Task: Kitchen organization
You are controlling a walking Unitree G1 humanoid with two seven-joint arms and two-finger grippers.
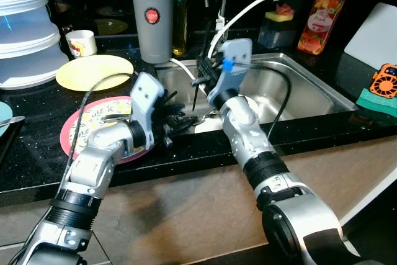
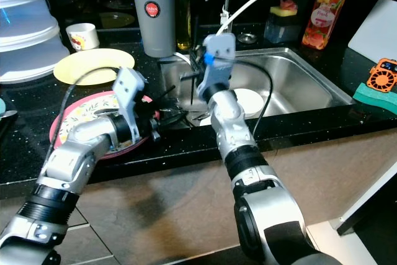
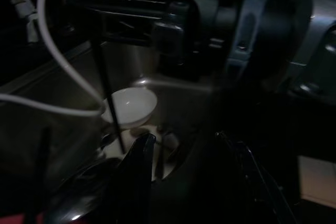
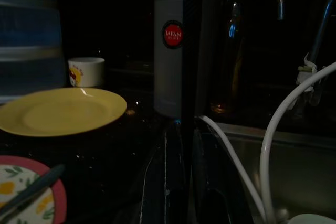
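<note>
My right gripper (image 1: pixel 200 80) hovers over the left rim of the steel sink (image 1: pixel 322 94), shut on a thin black chopstick (image 1: pixel 196 100) that hangs straight down; it also crosses the left wrist view as a chopstick (image 3: pixel 107 87). My left gripper (image 1: pixel 178 121) reaches from the pink-rimmed floral plate (image 1: pixel 93 122) toward the sink's edge, its fingers (image 3: pixel 140 153) spread open just below the chopstick. A white bowl (image 2: pixel 251 100) lies in the sink. A dark utensil (image 4: pixel 31 190) rests on the floral plate.
On the black counter stand a yellow plate (image 1: pixel 93 71), a small cup (image 1: pixel 82 43), a grey canister (image 1: pixel 152 20) and stacked plastic tubs (image 1: pixel 25 29). A faucet with a white hose (image 1: pixel 248 10), a soap bottle (image 1: pixel 319 23) and a sponge (image 1: pixel 279 13) ring the sink.
</note>
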